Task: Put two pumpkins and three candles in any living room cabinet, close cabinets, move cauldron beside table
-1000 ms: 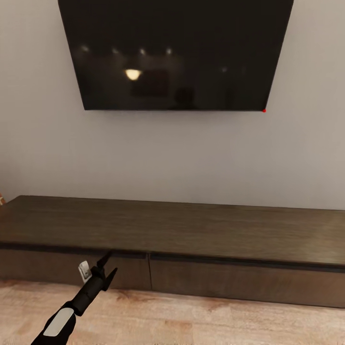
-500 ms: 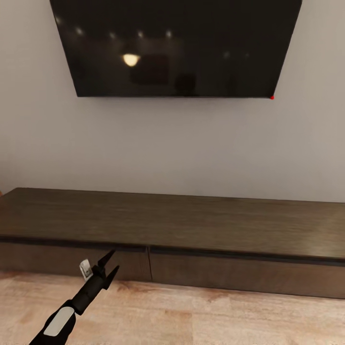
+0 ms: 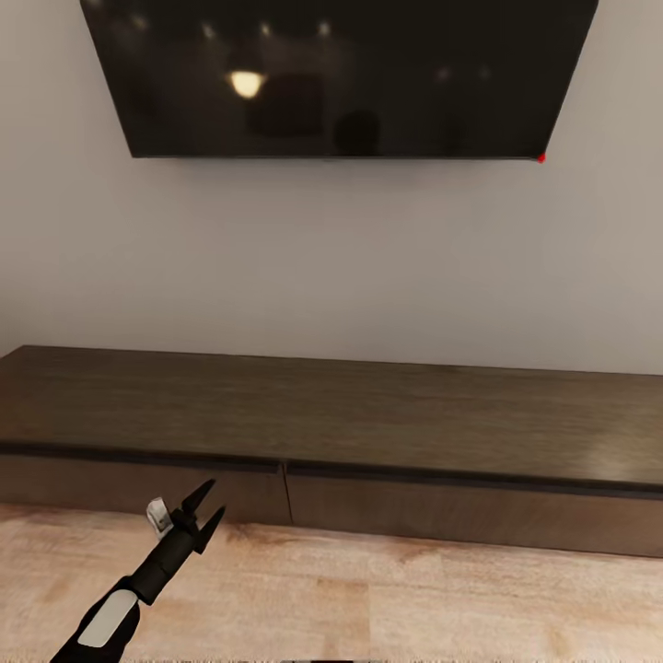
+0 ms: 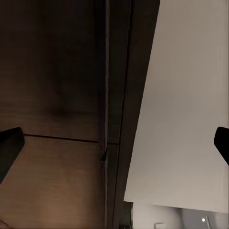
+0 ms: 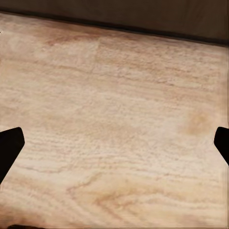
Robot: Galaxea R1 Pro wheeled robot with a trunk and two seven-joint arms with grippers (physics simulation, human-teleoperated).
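The long low dark-brown cabinet (image 3: 368, 433) runs along the wall in the head view, its flat drawer fronts (image 3: 442, 511) all pushed in. My left gripper (image 3: 204, 506) is open and empty, its black fingers (image 3: 197, 495) spread just in front of the left drawer front near the seam between two drawers. The left wrist view looks close up at that drawer front (image 4: 52, 95) and the cabinet's top edge, with fingertips (image 4: 9, 148) at both sides. In the right wrist view the right gripper (image 5: 114, 148) is open over bare wooden floor (image 5: 114, 119). Pumpkins, candles, cauldron and table are out of view.
A large black TV (image 3: 336, 78) hangs on the pale wall above the cabinet. Light wooden floor (image 3: 414, 599) stretches in front of the unit. The cabinet's dark base (image 5: 143, 19) lies at the far edge of the right wrist view.
The whole head view has shifted: the TV and cabinet sit higher and look larger, so the camera moved nearer. The left gripper stays open in front of the left drawer.
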